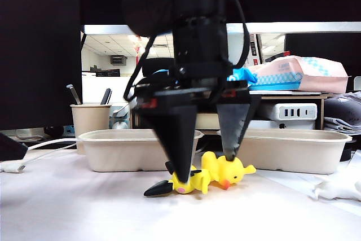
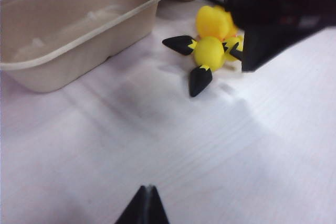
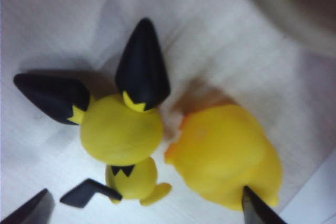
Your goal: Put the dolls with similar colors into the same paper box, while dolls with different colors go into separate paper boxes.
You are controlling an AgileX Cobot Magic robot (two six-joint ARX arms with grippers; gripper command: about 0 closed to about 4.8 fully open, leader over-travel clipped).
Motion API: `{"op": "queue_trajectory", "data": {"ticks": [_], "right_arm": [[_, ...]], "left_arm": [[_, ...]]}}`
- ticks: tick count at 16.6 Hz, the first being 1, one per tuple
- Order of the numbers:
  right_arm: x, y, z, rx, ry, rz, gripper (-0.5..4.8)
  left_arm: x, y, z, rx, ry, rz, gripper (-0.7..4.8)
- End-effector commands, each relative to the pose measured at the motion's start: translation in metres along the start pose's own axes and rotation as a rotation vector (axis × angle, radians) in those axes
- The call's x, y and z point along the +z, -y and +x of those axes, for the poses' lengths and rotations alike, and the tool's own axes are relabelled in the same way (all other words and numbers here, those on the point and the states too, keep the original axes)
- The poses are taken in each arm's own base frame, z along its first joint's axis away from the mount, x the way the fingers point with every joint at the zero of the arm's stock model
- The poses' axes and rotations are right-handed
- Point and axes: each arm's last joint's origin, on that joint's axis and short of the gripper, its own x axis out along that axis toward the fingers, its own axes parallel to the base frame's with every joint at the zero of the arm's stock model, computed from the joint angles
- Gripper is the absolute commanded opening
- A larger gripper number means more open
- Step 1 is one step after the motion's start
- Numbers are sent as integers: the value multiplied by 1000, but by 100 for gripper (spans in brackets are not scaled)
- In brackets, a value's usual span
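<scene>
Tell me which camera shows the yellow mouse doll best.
The right wrist view: the mouse doll fills it, ears and tail clear. In the exterior view the open right gripper partly covers it; the left wrist view shows it small.

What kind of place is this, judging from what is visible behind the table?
Probably an office or lab workspace. Behind the table stand a pen cup holding pens, a white power strip on a shelf, and a tissue pack; farther back, a ceiling with office lights shows.

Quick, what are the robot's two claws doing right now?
Right gripper: open, holding nothing, down over the mouse doll and duck doll.
Left gripper: closed, empty, above bare table.
</scene>
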Motion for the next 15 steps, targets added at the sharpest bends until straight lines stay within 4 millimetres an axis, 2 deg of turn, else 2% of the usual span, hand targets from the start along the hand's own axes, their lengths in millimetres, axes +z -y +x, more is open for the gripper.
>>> {"op": "queue_trajectory", "data": {"ticks": [1,10,15], "right_arm": [[8,-1,6,-44,63,-3,479],[9,-5,8,-46,62,-1,479],[7,-31,4,-36,77,-73,479]], "left_arm": [[2,0,0,-2,15,1,-5],[2,0,0,-2,15,1,-5],[2,0,0,-2,15,1,-5]]}}
